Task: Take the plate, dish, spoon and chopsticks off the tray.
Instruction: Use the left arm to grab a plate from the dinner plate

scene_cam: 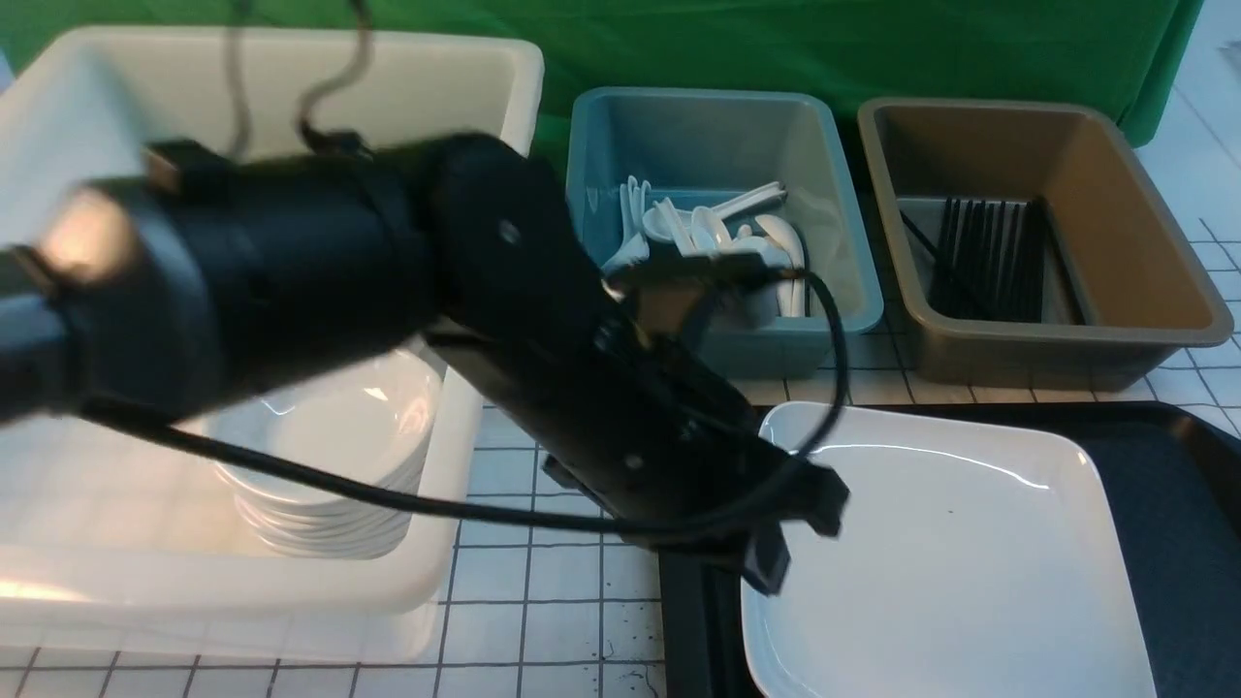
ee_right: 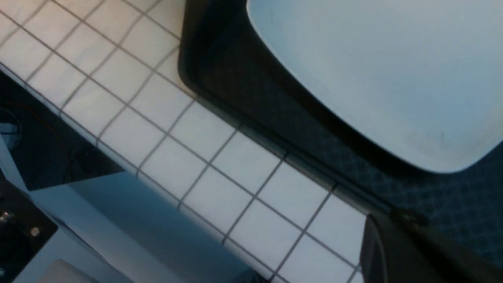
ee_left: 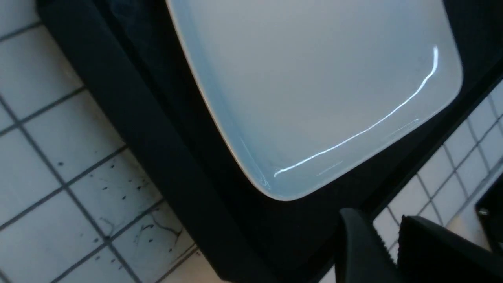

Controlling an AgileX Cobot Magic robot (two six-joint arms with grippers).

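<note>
At the far left a white tub (scene_cam: 291,44) holds a stack of white crockery (scene_cam: 330,456). Whether the dish is part of it I cannot tell. The left arm (scene_cam: 291,281) reaches across in front of the tub, blurred, and ends at the left gripper (ee_left: 379,220) beside the plate's near-left corner, over the tray's rim. In the left wrist view a slit of tiled table (scene_cam: 543,582) shows between its two fingers, so they stand a little apart and carry nothing. Behind it, the blue tub (scene_cam: 698,97) is heaped with white soup spoons (scene_cam: 717,233), and the brown tub (scene_cam: 979,105) next along holds a row of black sticks (scene_cam: 984,257). On the right the tray (scene_cam: 1183,543) bears only the plate (scene_cam: 950,553), lying flat and bare. Around the plate only textured floor shows, though the tray's right end runs out of frame. The right gripper (ee_right: 387,236) appears only in its own wrist view, as one dark mass over the tray's edge, fingers together and empty. Since dish, spoon and chopsticks are nowhere on the visible tray, I judge them already sorted. The plate is the last piece, and it has not yet been gripped.
</note>
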